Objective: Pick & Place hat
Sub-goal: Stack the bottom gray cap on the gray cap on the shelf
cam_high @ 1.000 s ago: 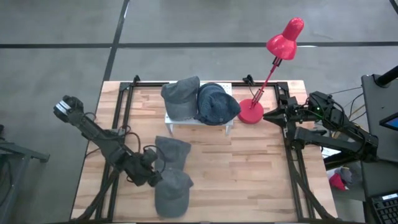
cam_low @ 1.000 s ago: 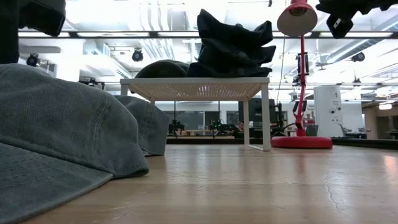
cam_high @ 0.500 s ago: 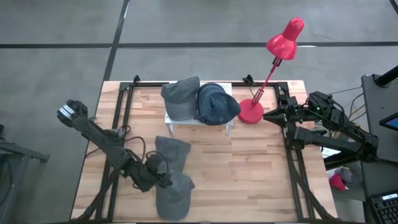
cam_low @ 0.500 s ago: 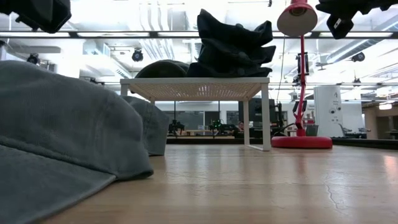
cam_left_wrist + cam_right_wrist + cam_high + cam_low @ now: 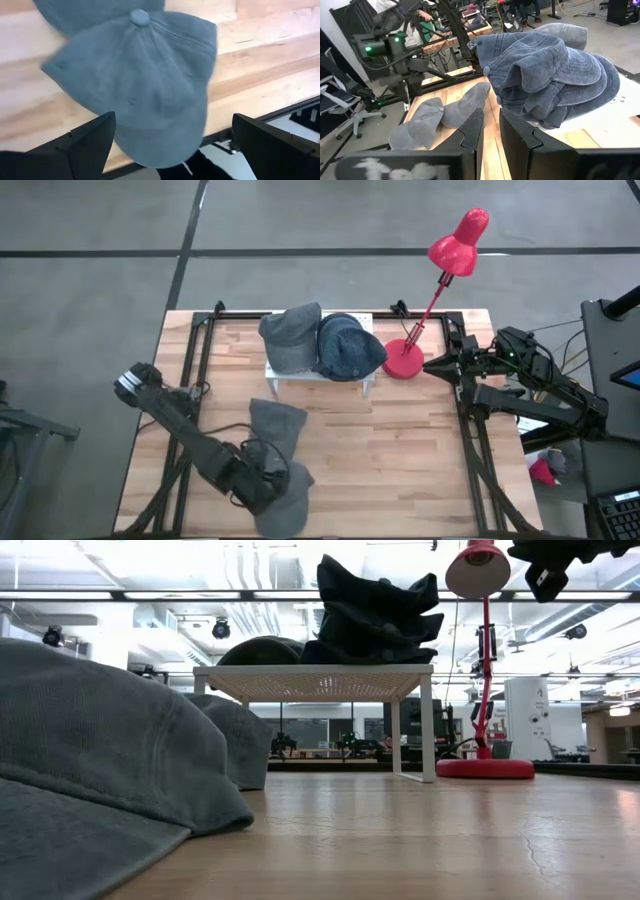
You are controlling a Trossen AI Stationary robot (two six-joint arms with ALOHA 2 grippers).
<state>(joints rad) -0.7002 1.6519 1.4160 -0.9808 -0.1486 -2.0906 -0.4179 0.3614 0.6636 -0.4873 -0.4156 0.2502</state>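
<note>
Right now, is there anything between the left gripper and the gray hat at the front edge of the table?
Nothing visible. The left gripper is open right above the gray hat, with only air between them.

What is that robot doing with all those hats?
The left gripper is open and poised right over a grey cotton cap lying near the front edge of the wooden table, not gripping it yet. A second grey cap lies just behind that one. A grey cap and a dark blue hat already sit on the small white stand, beside a red desk lamp. The right gripper waits at the table's right side, nearly closed and empty.
</note>
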